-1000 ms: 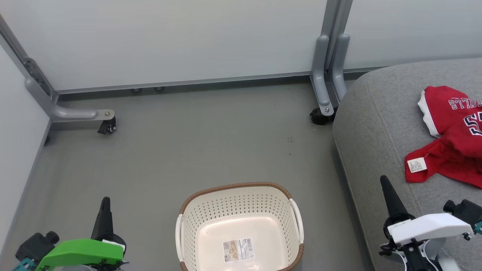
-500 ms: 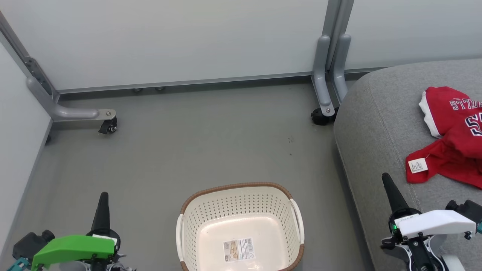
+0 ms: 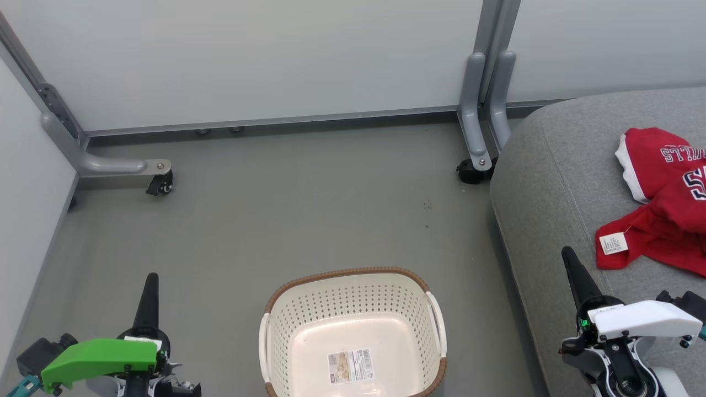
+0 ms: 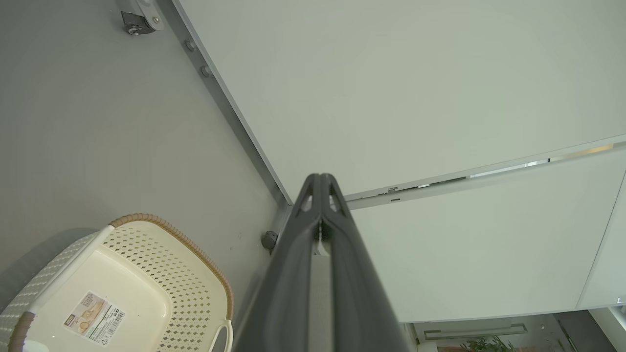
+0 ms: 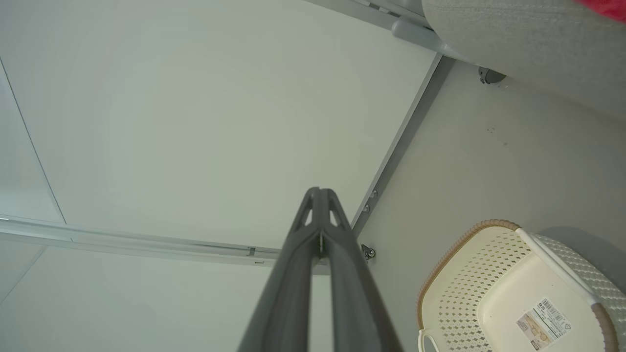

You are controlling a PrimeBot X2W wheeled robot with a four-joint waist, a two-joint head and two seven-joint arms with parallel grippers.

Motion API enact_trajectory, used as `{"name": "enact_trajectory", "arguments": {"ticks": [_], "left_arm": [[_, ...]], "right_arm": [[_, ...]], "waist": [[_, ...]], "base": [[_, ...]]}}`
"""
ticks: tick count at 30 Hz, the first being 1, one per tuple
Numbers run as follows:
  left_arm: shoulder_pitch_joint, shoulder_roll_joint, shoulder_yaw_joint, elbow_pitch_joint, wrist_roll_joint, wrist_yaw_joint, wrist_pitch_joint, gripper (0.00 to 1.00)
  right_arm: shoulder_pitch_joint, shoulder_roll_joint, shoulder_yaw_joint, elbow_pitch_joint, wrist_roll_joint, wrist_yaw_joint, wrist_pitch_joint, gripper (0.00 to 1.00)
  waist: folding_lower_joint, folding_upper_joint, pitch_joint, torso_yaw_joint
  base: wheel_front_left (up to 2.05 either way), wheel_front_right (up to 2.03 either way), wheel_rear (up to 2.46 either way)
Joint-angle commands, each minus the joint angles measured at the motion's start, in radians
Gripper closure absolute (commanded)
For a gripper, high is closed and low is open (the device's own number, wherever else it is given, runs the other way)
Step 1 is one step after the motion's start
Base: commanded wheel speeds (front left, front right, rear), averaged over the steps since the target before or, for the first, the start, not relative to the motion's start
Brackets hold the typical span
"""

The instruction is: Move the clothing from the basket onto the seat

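Lying at the frame's right edge, the clothing [image 3: 667, 209] sat on the seat [image 3: 551, 182], the basket [image 3: 342, 274] at bottom centre looked emptied, and the left gripper [image 3: 151, 280] and right gripper [image 3: 568, 256], both pinched shut on nothing, seemingly needed only parking.

Glossy perforated plastic basket [image 3: 353, 309] – matt woven-cloth seat [image 3: 557, 182] – soft red fabric clothing [image 3: 662, 204].

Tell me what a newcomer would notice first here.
Bright red fabric garments with white trim lie on the large grey upholstered seat at the right. The cream perforated plastic basket with a brown rim stands on the grey floor, bottom centre, holding a paper label. The left gripper and right gripper are shut.
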Motion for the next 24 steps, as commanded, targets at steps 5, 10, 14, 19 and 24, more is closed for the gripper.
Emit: {"name": "enact_trajectory", "arguments": {"ticks": [5, 10, 14, 19, 24], "left_arm": [[-0.031, -0.001, 0.012, -0.004, -0.058, -0.01, 0.014, 1.0], [-0.033, -0.003, 0.017, -0.003, -0.1, -0.012, 0.026, 1.0], [-0.039, -0.004, 0.022, -0.003, -0.129, -0.016, 0.034, 1.0], [-0.044, -0.006, 0.027, -0.002, -0.167, -0.017, 0.044, 1.0], [-0.05, -0.008, 0.032, -0.001, -0.202, -0.021, 0.054, 1.0]], "right_arm": [[-0.025, -0.005, -0.009, 0.008, 0.057, 0.0, 0.011, 1.0], [-0.032, -0.004, -0.014, 0.017, 0.098, 0.0, 0.018, 1.0], [-0.036, -0.003, -0.018, 0.024, 0.127, 0.0, 0.022, 1.0], [-0.046, -0.002, -0.022, 0.032, 0.163, 0.0, 0.028, 1.0], [-0.051, -0.002, -0.028, 0.04, 0.199, 0.001, 0.033, 1.0]], "waist": [[0.0, 0.0, 0.0, 0.001], [0.0, 0.0, 0.0, 0.003], [0.0, 0.0, -0.001, 0.004], [0.0, 0.0, -0.001, 0.005], [0.0, 0.0, -0.001, 0.006]], "base": [[0.0, 0.0, 0.0], [0.0, 0.0, 0.0], [0.0, 0.0, 0.0], [0.0, 0.0, 0.0], [0.0, 0.0, 0.0]]}}
